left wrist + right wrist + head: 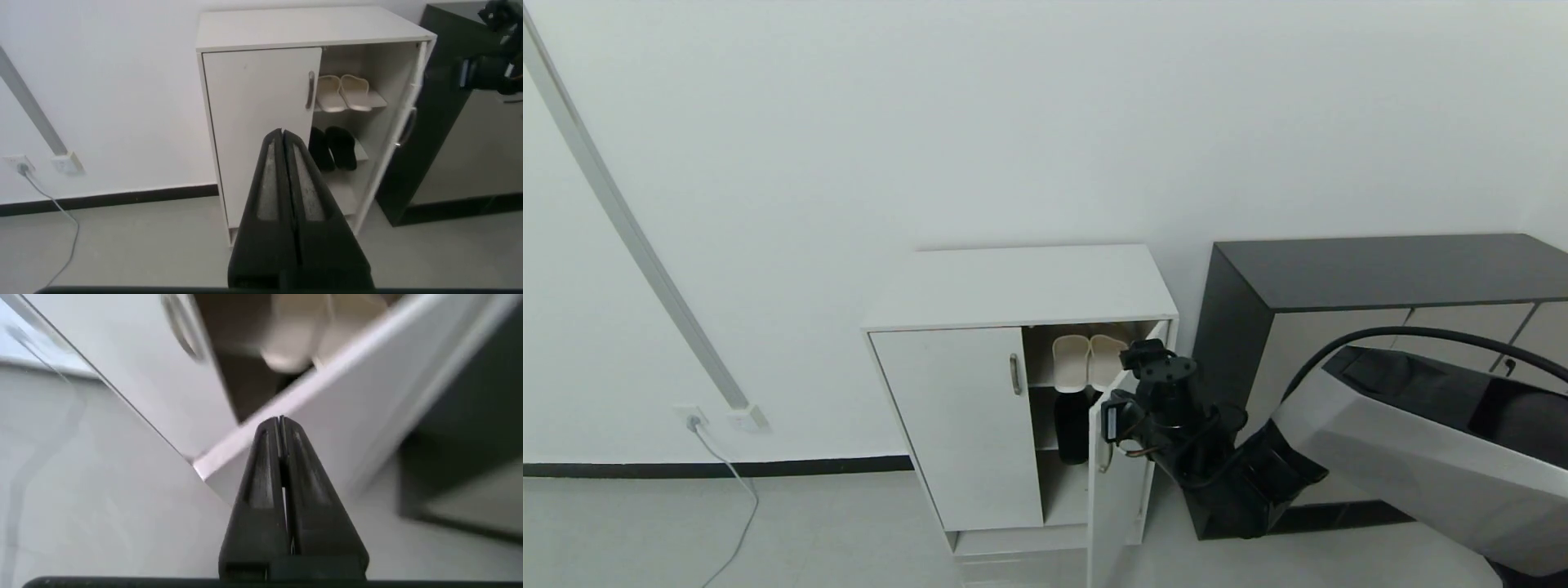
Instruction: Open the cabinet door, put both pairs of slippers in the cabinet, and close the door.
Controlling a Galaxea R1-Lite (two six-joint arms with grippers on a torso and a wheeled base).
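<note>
The white cabinet (1013,286) stands against the wall with its left door (956,416) shut and its right door (1115,490) swung partly open. A cream pair of slippers (1088,359) lies on the upper shelf, and a black pair of slippers (1072,425) on the shelf below. My right gripper (1141,353) is shut at the open door's upper outer face, with nothing between its fingers. In the right wrist view the right gripper (280,420) points at the door (392,392). My left gripper (283,135) is shut and empty, well back from the cabinet (310,28).
A dark cabinet (1380,269) stands close to the right of the white one, just behind the open door. A wall socket with a cable (694,420) and a slanted conduit (629,229) are at the left. Bare floor (809,539) lies in front.
</note>
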